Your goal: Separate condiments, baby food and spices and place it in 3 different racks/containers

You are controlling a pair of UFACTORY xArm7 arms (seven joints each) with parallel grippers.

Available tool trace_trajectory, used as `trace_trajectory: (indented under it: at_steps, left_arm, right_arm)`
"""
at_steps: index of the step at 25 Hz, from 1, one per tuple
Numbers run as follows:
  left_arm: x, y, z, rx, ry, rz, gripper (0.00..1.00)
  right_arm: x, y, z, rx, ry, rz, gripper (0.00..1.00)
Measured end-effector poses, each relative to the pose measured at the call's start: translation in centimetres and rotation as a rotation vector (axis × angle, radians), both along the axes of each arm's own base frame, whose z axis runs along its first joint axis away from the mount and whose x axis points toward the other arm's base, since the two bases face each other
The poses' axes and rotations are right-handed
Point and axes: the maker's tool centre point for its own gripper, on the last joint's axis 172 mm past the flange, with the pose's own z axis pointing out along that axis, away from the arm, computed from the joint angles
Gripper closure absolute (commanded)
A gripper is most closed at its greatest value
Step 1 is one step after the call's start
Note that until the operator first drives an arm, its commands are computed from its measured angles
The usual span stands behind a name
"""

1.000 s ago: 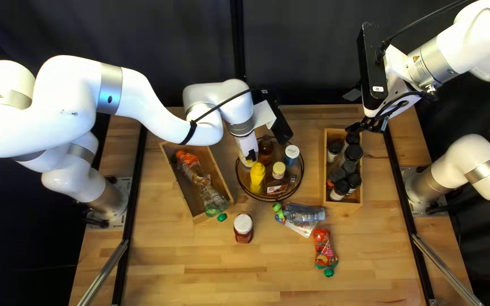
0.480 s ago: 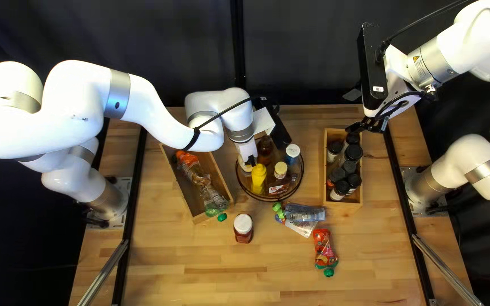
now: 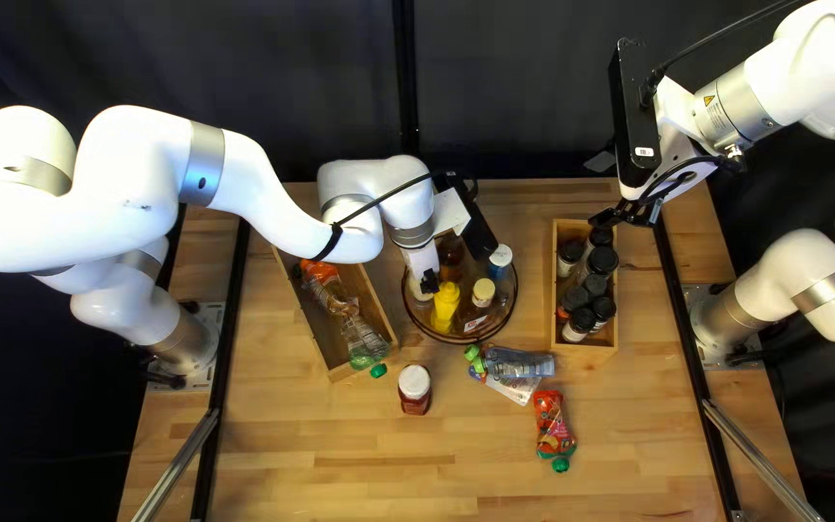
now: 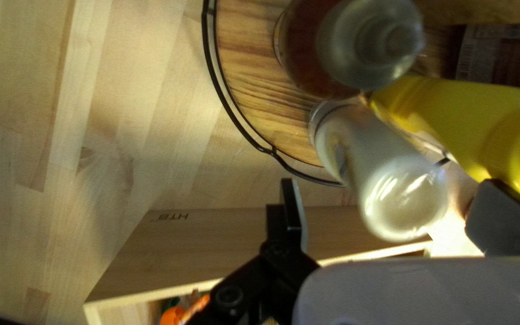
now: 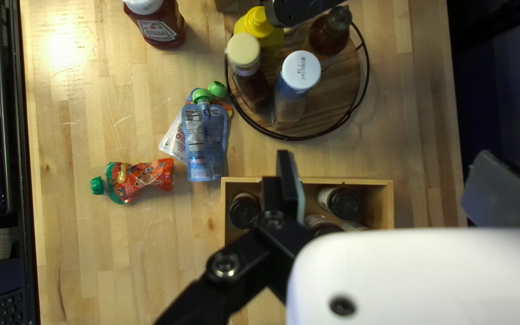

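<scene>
Left pincer (image 4: 390,194) wide open, hold of nothing, pale bottle (image 4: 404,198) standing between its fingers on the round tray (image 4: 257,66)! Condiments stage, I'd say. Next: back out cleanly without tipping the yellow bottle (image 4: 470,114), then ketchup (image 3: 415,389), out on the counter (image 3: 340,474). Right pincer (image 5: 389,165) gapes, empty.

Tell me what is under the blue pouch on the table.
Under the blue pouch lies a pale pouch; one side and its green cap stick out. The rest is covered, so anything else beneath cannot be seen.
</scene>
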Motion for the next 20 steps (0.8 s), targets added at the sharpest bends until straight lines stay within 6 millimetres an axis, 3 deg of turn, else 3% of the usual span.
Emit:
trace_trajectory:
  at_steps: [5,10,15,20]
  left_arm:
    - [-0.8,-3.4,2.8,0.013,0.012,-0.015,0.0]
    - [-1.2,-9.9,4.2,0.004,0.03,-0.073,0.0]
    - [-1.6,-15.5,4.0,-0.038,0.048,-0.226,0.0]
    - [-1.6,-18.6,2.7,-0.08,0.03,-0.418,0.0]
  right_arm:
    - [0.0,0.0,0.0,0.0,0.0,0.0,0.0]
    - [0.0,0.0,0.0,0.0,0.0,0.0,0.0]
    - [0.0,0.0,0.0,0.0,0.0,0.0,0.0]
    - [0.0,0.0,0.0,0.0,0.0,0.0,0.0]
